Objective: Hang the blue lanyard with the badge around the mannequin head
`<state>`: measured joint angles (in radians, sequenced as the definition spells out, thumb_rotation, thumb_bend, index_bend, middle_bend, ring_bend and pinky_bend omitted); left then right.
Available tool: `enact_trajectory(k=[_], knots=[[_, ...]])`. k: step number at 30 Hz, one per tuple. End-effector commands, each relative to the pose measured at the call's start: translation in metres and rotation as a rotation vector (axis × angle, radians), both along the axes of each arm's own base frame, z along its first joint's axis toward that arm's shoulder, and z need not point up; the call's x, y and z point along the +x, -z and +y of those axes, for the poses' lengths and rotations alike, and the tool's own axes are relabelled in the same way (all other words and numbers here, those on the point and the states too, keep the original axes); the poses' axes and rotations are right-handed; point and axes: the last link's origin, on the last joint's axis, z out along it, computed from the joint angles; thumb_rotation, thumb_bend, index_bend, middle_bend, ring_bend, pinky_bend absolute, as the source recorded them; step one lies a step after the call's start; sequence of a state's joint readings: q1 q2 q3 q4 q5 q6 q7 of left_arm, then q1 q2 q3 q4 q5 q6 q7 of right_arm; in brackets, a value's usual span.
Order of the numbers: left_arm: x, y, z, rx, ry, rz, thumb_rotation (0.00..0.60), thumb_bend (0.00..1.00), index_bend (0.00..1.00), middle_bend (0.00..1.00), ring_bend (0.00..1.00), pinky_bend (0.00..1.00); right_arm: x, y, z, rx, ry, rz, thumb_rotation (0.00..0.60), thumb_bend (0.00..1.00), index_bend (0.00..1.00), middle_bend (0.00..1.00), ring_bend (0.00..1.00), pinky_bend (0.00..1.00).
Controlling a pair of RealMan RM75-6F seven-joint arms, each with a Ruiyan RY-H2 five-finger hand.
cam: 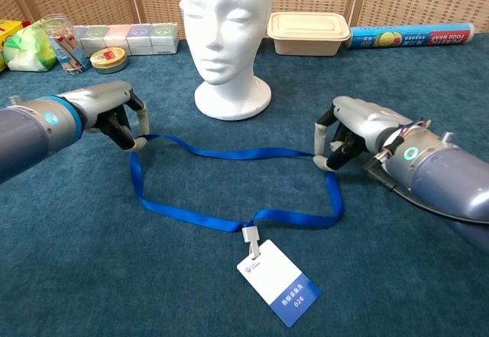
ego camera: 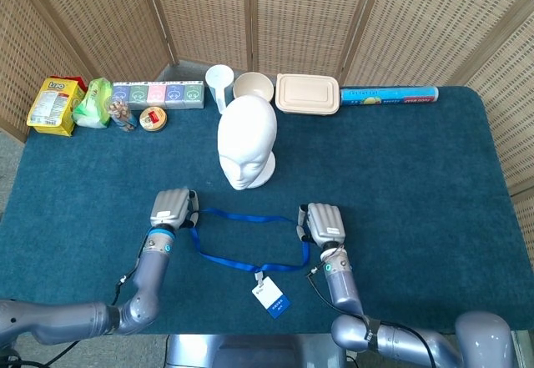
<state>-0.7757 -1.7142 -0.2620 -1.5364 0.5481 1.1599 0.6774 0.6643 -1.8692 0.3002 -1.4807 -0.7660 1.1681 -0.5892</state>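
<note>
Pinching the blue lanyard [cam: 229, 153] at either end of its loop, the fingers [cam: 139, 132] of the left hand [cam: 107, 111] and those of the right hand [cam: 355, 127] are closed on the strap. It runs between them just above the teal worktop [cam: 428, 276], its near side sagging onto the cloth, where the badge [cam: 279, 281] lies flat. Behind the loop, between the hands, the white mannequin head [cam: 228, 31] stands upright, apart from the strap.

Matt white mannequin head [cam: 227, 24], woven blue lanyard [cam: 229, 222], napped cloth table [cam: 428, 276]
</note>
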Motion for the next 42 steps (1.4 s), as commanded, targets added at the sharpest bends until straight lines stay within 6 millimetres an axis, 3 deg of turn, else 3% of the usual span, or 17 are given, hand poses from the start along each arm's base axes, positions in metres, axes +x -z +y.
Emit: enact_trajectory(k=[1, 5, 13, 19, 27, 32, 42], knots=[[-0.005, -0.021, -0.012, 0.053, 0.030, -0.074, 0.600, 0.48, 0.64, 1.00, 1.00, 1.00, 0.010, -0.023, 0.007, -0.030, -0.036, -0.085, 0.600, 0.51, 0.66, 0.99, 1.00, 1.00], [-0.002, -0.047, -0.023, 0.076, 0.049, -0.234, 0.600, 0.48, 0.64, 1.00, 1.00, 1.00, 0.022, -0.055, 0.012, -0.046, -0.074, -0.198, 0.600, 0.51, 0.66, 0.99, 1.00, 1.00], [0.017, -0.091, -0.034, 0.137, 0.164, -0.347, 0.600, 0.47, 0.64, 1.00, 1.00, 1.00, 0.044, -0.101, 0.019, -0.045, -0.130, -0.350, 0.600, 0.51, 0.66, 0.99, 1.00, 1.00], [0.038, -0.129, -0.035, 0.189, 0.238, -0.435, 0.600, 0.47, 0.64, 1.00, 1.00, 1.00, 0.061, -0.143, 0.019, -0.054, -0.157, -0.507, 0.600, 0.52, 0.67, 0.99, 1.00, 1.00], [0.064, -0.167, -0.031, 0.250, 0.295, -0.527, 0.600, 0.47, 0.64, 1.00, 1.00, 1.00, 0.070, -0.192, 0.014, -0.081, -0.170, -0.651, 0.600, 0.52, 0.67, 1.00, 1.00, 1.00], [0.076, -0.184, -0.025, 0.262, 0.302, -0.564, 0.600, 0.47, 0.64, 1.00, 1.00, 1.00, 0.072, -0.215, 0.007, -0.096, -0.170, -0.728, 0.600, 0.52, 0.67, 1.00, 1.00, 1.00], [0.077, -0.204, -0.014, 0.282, 0.249, -0.608, 0.600, 0.46, 0.64, 1.00, 1.00, 1.00, 0.075, -0.234, -0.002, -0.066, -0.152, -0.861, 0.600, 0.52, 0.67, 1.00, 1.00, 1.00]])
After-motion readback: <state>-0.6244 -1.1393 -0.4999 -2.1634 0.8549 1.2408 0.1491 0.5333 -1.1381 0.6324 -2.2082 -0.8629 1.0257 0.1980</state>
